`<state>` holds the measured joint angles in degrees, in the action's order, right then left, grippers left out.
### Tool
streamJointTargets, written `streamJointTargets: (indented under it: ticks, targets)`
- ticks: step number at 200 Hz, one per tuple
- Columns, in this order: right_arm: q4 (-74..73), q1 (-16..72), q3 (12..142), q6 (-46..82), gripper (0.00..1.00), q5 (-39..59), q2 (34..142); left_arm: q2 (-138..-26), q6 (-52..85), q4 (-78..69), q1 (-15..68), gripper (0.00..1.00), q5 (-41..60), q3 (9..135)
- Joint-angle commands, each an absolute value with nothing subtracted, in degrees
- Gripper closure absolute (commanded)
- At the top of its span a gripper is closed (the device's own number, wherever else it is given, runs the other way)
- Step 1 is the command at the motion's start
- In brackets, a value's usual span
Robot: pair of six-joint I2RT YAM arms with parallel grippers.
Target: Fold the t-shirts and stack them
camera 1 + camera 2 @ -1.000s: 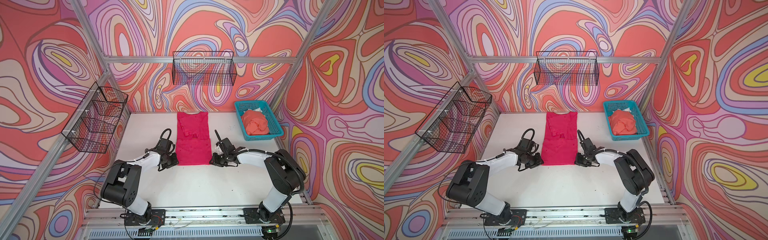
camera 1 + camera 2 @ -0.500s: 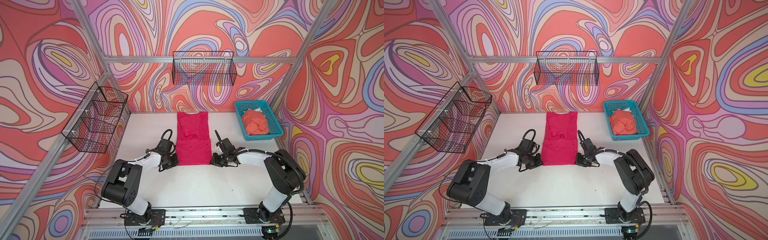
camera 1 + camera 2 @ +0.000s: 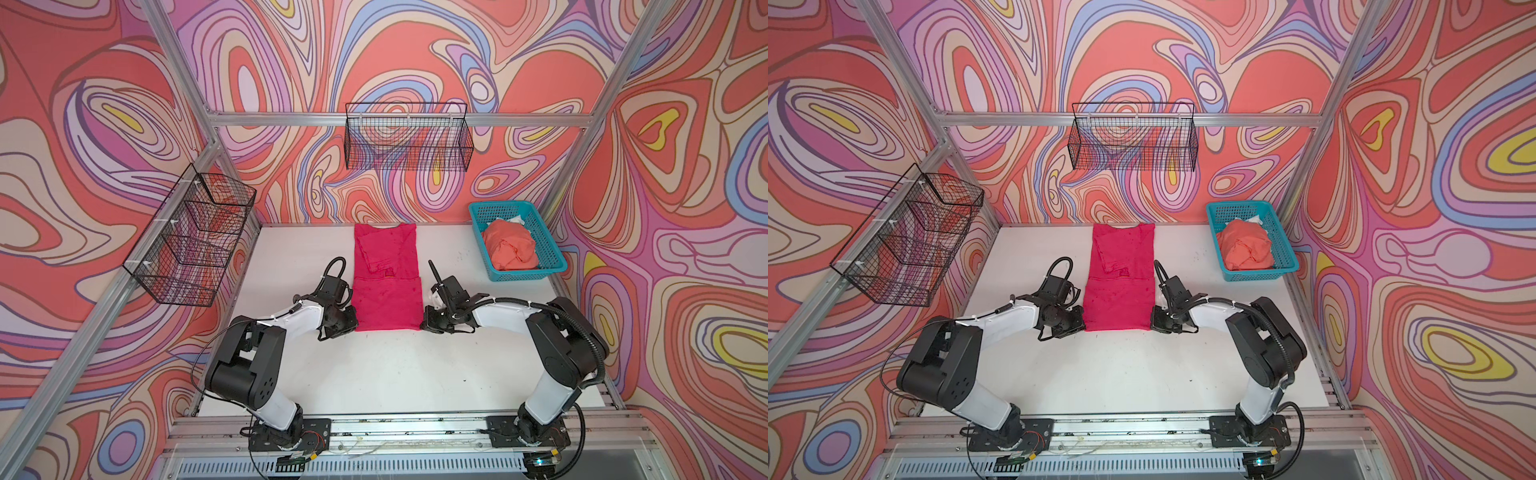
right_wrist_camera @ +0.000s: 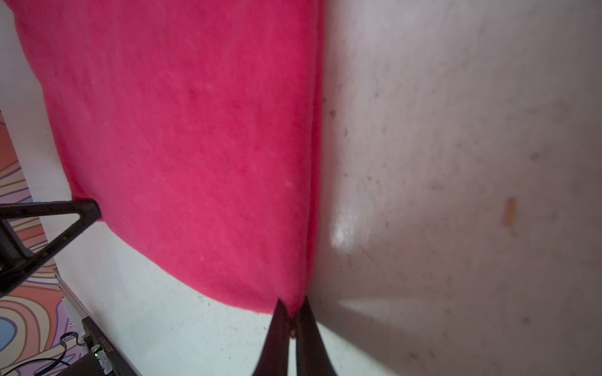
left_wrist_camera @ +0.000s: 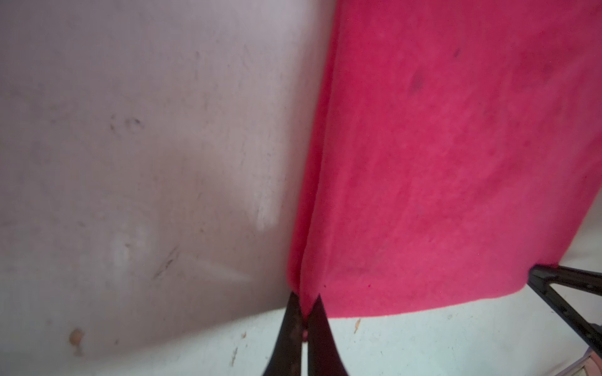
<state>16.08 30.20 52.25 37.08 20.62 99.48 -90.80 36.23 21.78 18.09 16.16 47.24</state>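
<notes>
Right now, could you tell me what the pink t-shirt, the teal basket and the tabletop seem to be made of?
The pink t-shirt looks like soft matte cloth, likely knit: limp folds, fuzzy surface. The teal basket is probably moulded plastic: uniform colour, regular mesh walls. The tabletop is a hard, smooth white board, scuffed; material unclear.

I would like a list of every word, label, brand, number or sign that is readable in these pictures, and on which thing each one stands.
No text can be read.
A small pale label on a black box, right wrist view: too small and blurred to read.
The magenta t-shirt, the orange t-shirt, the teal basket: no print visible.
</notes>
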Motion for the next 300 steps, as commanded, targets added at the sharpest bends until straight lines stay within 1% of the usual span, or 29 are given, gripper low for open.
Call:
streamJointTargets:
  ticks: [1,41,75,122,144,170,190,208,254,275,300]
  targets:
    - [22.1,30.6,54.0,37.1,1.0,19.2,94.4,-86.9,35.9,30.7,18.5,1.0,15.5,49.7]
    - [28.7,33.3,54.4,38.9,1.0,17.5,85.5,-78.9,36.2,39.2,19.4,1.0,17.2,50.5]
    - [33.8,39.0,52.7,44.1,1.0,14.1,77.2,-71.0,38.2,46.4,22.7,1.0,18.3,48.8]
    - [39.5,50.6,49.7,56.9,1.0,7.8,64.9,-56.9,41.4,59.0,26.0,1.0,18.3,46.8]
    - [42.5,57.0,50.4,62.9,1.0,4.6,62.4,-52.0,43.1,64.5,27.2,1.0,18.3,47.5]
    - [45.6,63.7,52.1,69.1,1.0,1.3,61.1,-48.9,45.5,68.5,29.3,1.0,18.8,48.6]
    - [47.1,66.4,53.3,71.8,1.0,-0.1,61.1,-48.5,47.0,69.0,31.4,1.0,19.1,49.4]
    - [48.1,66.7,53.7,72.8,1.0,-2.0,60.4,-49.9,46.7,68.1,31.8,1.0,19.2,50.5]
    - [51.8,66.0,56.4,74.5,1.0,-10.4,57.6,-60.6,42.0,64.7,31.8,1.0,18.3,60.5]
    - [51.5,61.8,57.2,71.0,1.0,-10.1,58.4,-65.6,40.2,63.4,31.7,1.0,18.1,64.7]
    - [48.7,52.8,57.8,64.6,1.0,-6.7,59.6,-69.8,39.1,62.2,30.6,1.0,18.0,67.4]
